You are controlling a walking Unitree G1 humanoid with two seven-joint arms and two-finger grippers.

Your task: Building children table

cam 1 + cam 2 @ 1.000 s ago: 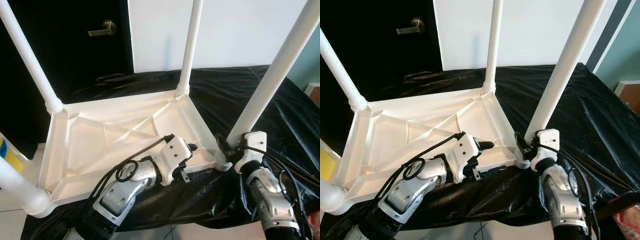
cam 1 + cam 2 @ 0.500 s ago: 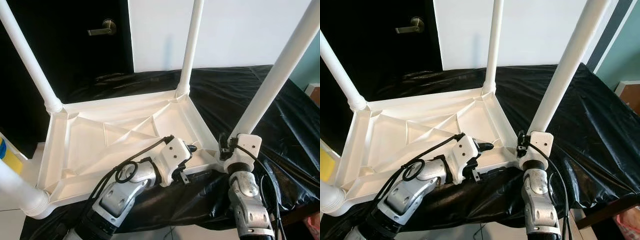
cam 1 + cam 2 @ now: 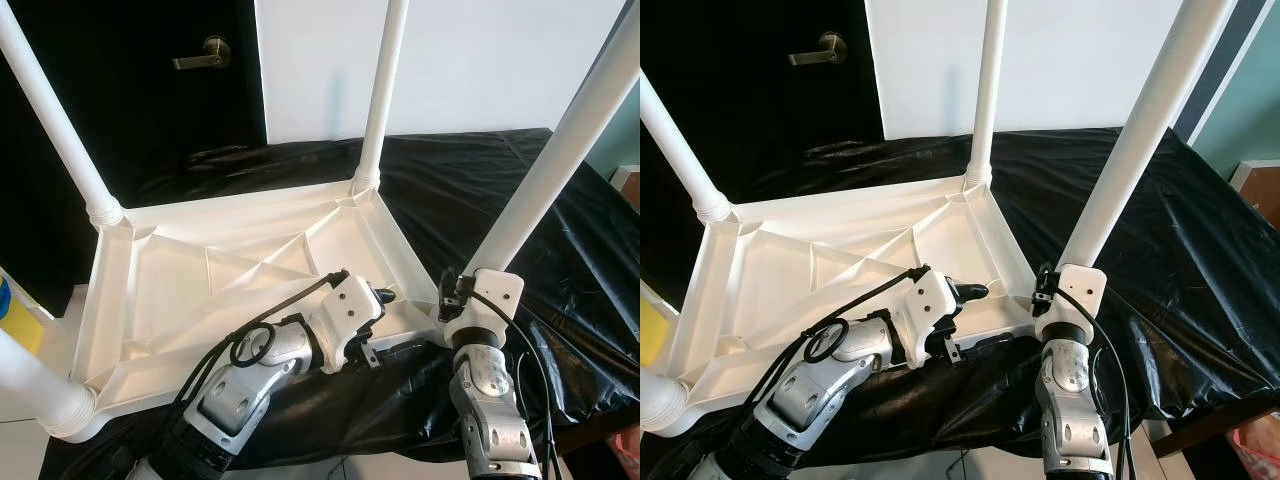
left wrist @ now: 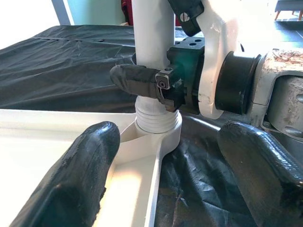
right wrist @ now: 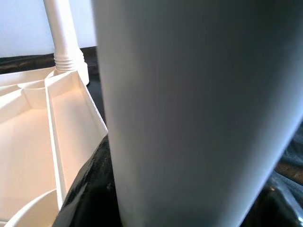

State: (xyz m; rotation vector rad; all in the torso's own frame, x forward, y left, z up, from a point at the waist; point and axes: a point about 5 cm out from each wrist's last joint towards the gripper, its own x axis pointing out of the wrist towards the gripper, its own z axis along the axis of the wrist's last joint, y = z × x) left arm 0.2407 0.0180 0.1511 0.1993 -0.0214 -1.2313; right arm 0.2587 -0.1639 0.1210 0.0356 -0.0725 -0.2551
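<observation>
1. The white plastic children's tabletop (image 3: 230, 280) lies upside down on the worktop covered in black plastic sheeting (image 3: 470, 190), ribbed underside facing up. It's the landmark for everything below.

2. 4 white round plastic legs stand up from its corners. The near right leg (image 3: 545, 170) is the one being worked on. The far right leg (image 3: 382, 90), far left leg (image 3: 50, 115) and near left leg (image 3: 35, 385) already sit in their sockets.

3. The right gripper (image 4: 142, 80) is at the near right corner of the tabletop, just above the threaded collar (image 4: 158, 124). Its fingers (image 4: 135, 79) are clenched around the base of that leg.

4. The left gripper (image 3: 382, 296) hovers over the near edge of the tabletop, just inside that same corner. Its fingers (image 4: 83, 175) are spread apart, grasping nothing.

5. My guess at the step: seating or screwing the last leg into its socket.

6. To do it well, I'd keep the leg square to the tabletop. It leans a bit in the head views, though that might just be the camera angle. Twist in short turns and regrip low each time.

7. The free left gripper could press down on the tabletop rim, since light plastic on slick sheeting will probably want to spin or slide.

8. Behind the tabletop there's a dark door with a brass lever handle (image 3: 207, 55).
</observation>
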